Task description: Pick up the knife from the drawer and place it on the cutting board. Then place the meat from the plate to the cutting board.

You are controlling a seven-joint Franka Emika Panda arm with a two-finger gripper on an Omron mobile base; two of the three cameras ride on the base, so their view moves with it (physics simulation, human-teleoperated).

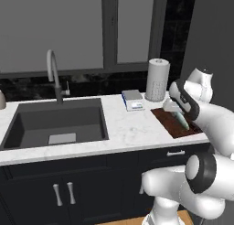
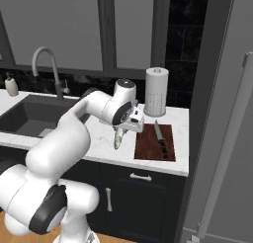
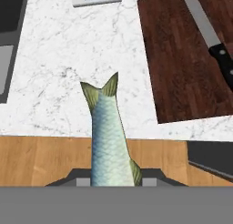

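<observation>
My gripper (image 2: pixel 123 129) is shut on the meat, a silver-green fish (image 2: pixel 119 137) that hangs tail down above the counter's front edge, just left of the cutting board (image 2: pixel 148 144). In the hand view the fish (image 3: pixel 107 136) rises from between the fingertips, and the reddish-brown cutting board (image 3: pixel 179 63) lies to its right. The knife (image 2: pixel 159 134) lies on the board, its blade toward the wall; its dark handle (image 3: pixel 223 54) shows in the hand view. From the left I see the fish (image 1: pixel 181 119) over the board (image 1: pixel 170 123). A black drawer front (image 2: pixel 141 177) sits below the board. The plate is out of view.
A grey-and-blue scale (image 1: pixel 133 100) stands on the marble counter left of the board, a paper towel roll (image 1: pixel 157 80) behind it. The sink (image 1: pixel 55 123) and faucet (image 1: pixel 54 75) are further left. A tall grey panel (image 2: pixel 222 113) borders the counter on the right.
</observation>
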